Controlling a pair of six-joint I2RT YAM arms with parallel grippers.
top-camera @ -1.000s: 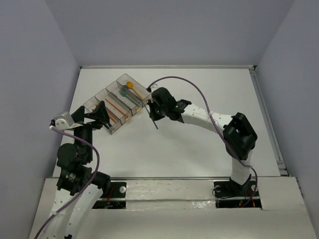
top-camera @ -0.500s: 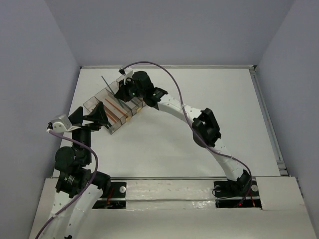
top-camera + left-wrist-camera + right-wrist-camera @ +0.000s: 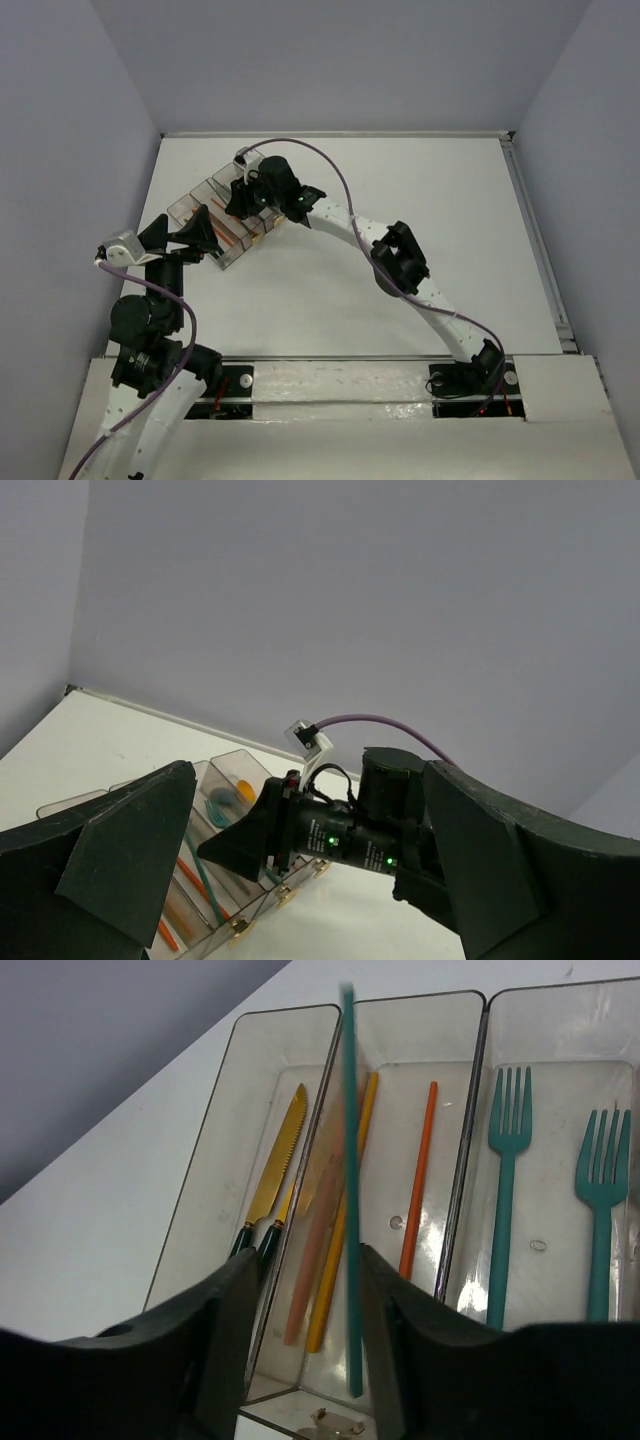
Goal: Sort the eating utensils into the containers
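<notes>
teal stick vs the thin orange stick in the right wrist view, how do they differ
Colour: the teal stick is teal, the thin orange stick orange. State: the teal stick shows between the open fingers of the right claw; the orange stick lies loose on the floor of the middle bin. Sharpness: the teal stick's far end is blurred, the orange stick is crisp. Both are slim, straight and run along the bin's length.

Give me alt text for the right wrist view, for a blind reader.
A teal stick sits between the parted fingers of the right gripper, over a clear bin holding orange sticks. Left of it lie yellow-bladed knives, right of it teal forks.
</notes>
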